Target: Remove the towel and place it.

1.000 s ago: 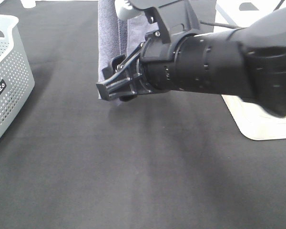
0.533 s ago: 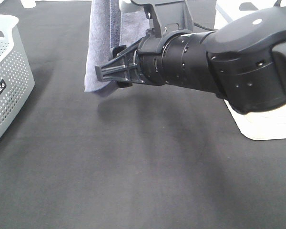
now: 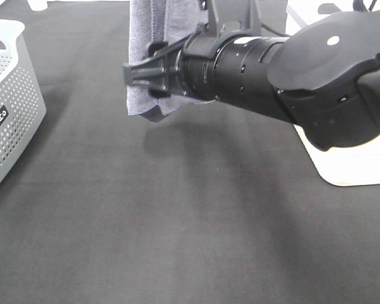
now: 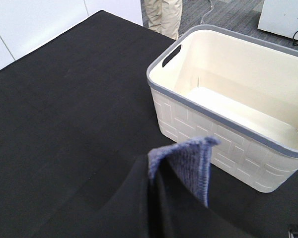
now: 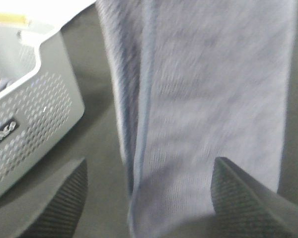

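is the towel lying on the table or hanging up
Hanging. The towel drops in loose vertical folds, its lower edge clear of the black table, with a shadow beneath it.

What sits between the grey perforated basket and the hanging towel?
Nothing. Only bare black table separates the basket from the towel. This shows in the exterior high view and again in the right wrist view.

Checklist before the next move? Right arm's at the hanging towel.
1. Left pincer grips towel: ok, fold pinched.
2. Right pincer open: ok.
3. Towel between its pads: cannot tell, depth unclear.
4. Towel off the table: ok, hangs free.
5. Cream basket free: ok, nothing seen inside.
6. Grey basket contents: cannot tell.
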{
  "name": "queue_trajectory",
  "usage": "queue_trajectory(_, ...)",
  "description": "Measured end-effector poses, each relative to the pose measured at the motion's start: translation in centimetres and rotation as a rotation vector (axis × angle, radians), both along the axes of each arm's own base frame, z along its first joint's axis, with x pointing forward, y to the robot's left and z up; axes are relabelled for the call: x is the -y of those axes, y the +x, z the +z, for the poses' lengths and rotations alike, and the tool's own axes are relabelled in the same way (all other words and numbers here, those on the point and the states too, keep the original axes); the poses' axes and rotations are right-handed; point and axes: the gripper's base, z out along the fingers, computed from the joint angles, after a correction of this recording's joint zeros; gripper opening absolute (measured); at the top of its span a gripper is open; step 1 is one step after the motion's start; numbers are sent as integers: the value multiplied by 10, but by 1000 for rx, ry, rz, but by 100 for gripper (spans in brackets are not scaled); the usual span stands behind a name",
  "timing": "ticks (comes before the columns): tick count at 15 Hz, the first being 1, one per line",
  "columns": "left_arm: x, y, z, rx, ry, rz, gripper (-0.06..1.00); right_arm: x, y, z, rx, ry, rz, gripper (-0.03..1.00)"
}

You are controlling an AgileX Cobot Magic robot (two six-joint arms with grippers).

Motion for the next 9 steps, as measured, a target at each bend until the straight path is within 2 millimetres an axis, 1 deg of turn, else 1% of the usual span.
queue_trajectory(3, 1, 0, 0, -5, -8, -6, 0, 2, 6, -5, 34, -13, -61, 68)
queue_trajectory(6, 1, -1, 0, -5, -9, -6, 0, 0, 9, -13, 34, -34, -76, 68)
queue_trajectory(9, 1, -1, 0, -5, -9, -6, 0, 0, 10, -18, 20, -43, -88, 61)
